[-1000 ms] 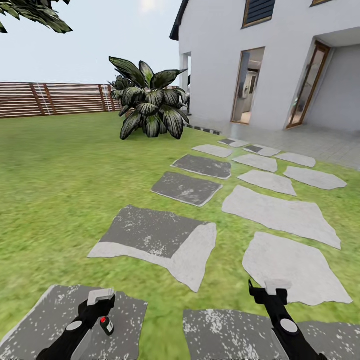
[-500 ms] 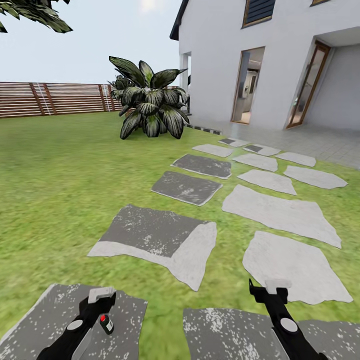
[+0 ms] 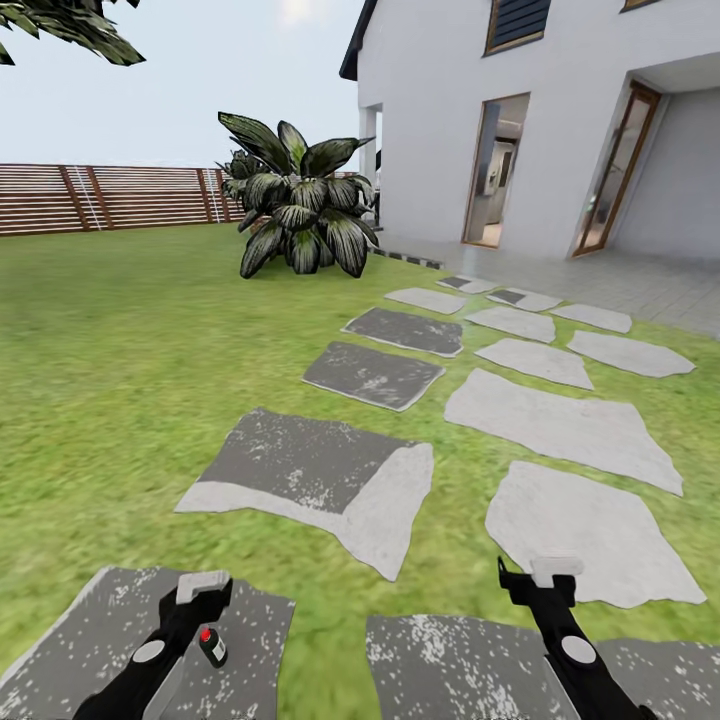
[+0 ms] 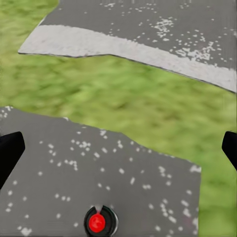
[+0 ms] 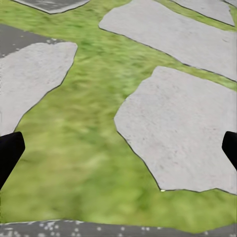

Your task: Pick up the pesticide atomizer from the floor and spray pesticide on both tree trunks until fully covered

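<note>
This is the back garden of a home, rendered in simulation. A green lawn (image 3: 130,340) spreads across the ground, crossed by flat, irregular stepping stones (image 3: 560,425) in light and dark grey that lead toward 1 o'clock. There stands a white house (image 3: 520,130) with an open doorway (image 3: 495,172), a wood-framed glass door (image 3: 612,172) and a paved terrace (image 3: 650,280). A brown horizontal-slat fence (image 3: 110,197) closes the yard at 11 o'clock, a broad-leaved plant (image 3: 300,200) grows at 12 o'clock, and tree foliage (image 3: 70,28) overhangs under open sky
</note>
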Robot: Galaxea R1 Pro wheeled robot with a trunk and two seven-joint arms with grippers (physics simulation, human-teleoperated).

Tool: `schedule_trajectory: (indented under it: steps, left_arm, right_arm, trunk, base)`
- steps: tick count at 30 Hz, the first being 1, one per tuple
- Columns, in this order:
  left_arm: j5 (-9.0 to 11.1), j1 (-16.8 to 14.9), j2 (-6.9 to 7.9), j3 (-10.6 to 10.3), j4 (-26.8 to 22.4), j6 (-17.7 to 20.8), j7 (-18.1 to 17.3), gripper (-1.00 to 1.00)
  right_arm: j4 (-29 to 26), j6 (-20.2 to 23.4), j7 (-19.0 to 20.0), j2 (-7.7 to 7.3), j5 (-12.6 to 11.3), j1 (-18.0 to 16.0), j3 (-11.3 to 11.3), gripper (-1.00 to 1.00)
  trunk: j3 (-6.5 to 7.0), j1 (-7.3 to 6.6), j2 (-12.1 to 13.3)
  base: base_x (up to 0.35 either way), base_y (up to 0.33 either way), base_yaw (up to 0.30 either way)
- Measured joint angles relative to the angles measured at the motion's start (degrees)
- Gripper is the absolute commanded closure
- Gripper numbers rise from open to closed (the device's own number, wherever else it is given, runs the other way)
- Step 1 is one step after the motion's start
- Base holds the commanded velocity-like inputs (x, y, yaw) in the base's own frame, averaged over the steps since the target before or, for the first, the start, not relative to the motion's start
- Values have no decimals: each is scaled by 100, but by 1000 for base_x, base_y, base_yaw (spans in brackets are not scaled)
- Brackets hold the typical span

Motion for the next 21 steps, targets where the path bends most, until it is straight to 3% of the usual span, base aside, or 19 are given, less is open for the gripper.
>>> schedule_trajectory:
  steps: [7,8,13,19,21]
  left_arm:
    - [4,-2,12,8,49,-1,8,-100]
    - [5,-2,13,8,49,-1,8,-100]
    - [10,0,17,9,43,-1,8,-100]
    - [3,1,11,9,49,-1,17,-100]
    - [2,3,10,9,50,-4,17,-100]
  right_arm:
    - [-13,2,204,0,15,-1,-27,-100]
    - [-13,1,776,0,15,-2,-28,-100]
    - [-40,6,889,0,14,-5,-45,-100]
    - [-1119,23,902,0,0,-9,-39,-100]
    - [-1205,25,904,0,-5,-11,-36,-100]
  trunk:
    - [-126,154,-281]
    - [-144,176,-321]
    - [-241,248,-446]
    - [-374,263,-454]
    - [-419,269,-457]
  base:
    - [0,0,0]
    - [0,0,0]
    - [0,0,0]
    - [0,0,0]
    - [0,0,0]
